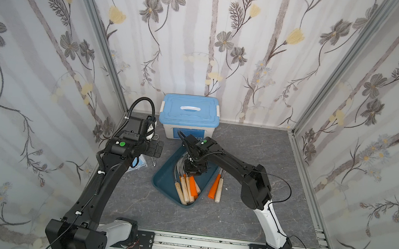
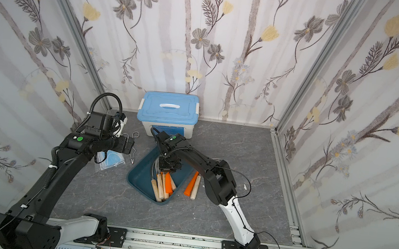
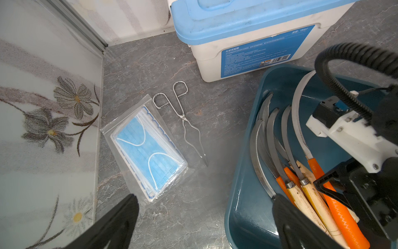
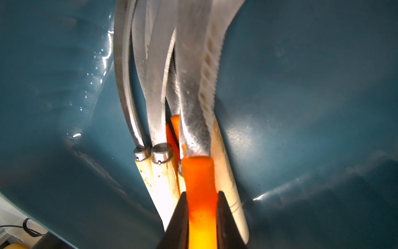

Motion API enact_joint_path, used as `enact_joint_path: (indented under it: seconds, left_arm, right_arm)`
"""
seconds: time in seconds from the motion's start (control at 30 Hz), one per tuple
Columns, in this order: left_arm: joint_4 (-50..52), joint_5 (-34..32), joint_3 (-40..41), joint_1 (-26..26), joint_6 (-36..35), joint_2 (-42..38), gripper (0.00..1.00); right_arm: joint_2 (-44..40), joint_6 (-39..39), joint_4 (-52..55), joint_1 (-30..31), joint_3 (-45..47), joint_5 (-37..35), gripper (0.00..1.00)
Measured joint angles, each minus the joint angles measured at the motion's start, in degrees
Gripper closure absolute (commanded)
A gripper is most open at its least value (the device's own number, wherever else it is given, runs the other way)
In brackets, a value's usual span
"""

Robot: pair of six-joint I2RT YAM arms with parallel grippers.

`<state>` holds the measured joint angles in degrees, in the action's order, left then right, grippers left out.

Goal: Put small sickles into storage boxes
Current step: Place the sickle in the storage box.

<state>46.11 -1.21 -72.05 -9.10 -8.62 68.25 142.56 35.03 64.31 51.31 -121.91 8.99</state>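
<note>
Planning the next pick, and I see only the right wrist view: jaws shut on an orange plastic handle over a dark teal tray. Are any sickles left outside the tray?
Observer: Yes. Besides your held orange-handled sickle, two small sickles, one orange-handled and one wooden-handled, lie side by side on the grey tabletop just outside the dark teal plastic tray, on the right arm's side.
Operator: Is the left arm in the way?
Observer: No. The left gripper hangs open off the tray's left side, above the tabletop.
Operator: Any clutter there?
Observer: Wire metal tongs and a bagged pack of blue face masks lie on the tabletop near it.
</note>
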Motion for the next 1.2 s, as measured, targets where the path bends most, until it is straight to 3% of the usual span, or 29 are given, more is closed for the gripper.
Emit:
enact_joint_path:
  seconds: [0.33,0.83,1.2]
  left_arm:
    - [-0.02,0.00,-0.37,0.00,0.00,0.63,0.00]
    - [-0.07,-0.02,-0.63,0.04,-0.02,1.14,0.00]
    - [-0.07,-0.07,-1.46,0.04,-0.20,1.25,0.00]
  right_arm:
    - [0.00,-0.33,0.26,-0.33,-0.02,0.15,0.71]
    - [-0.44,-0.11,0.83,-1.31,-0.02,-0.31,0.64]
    - [-13.25,2.16,1.75,-8.55,-0.22,-8.46,0.61]
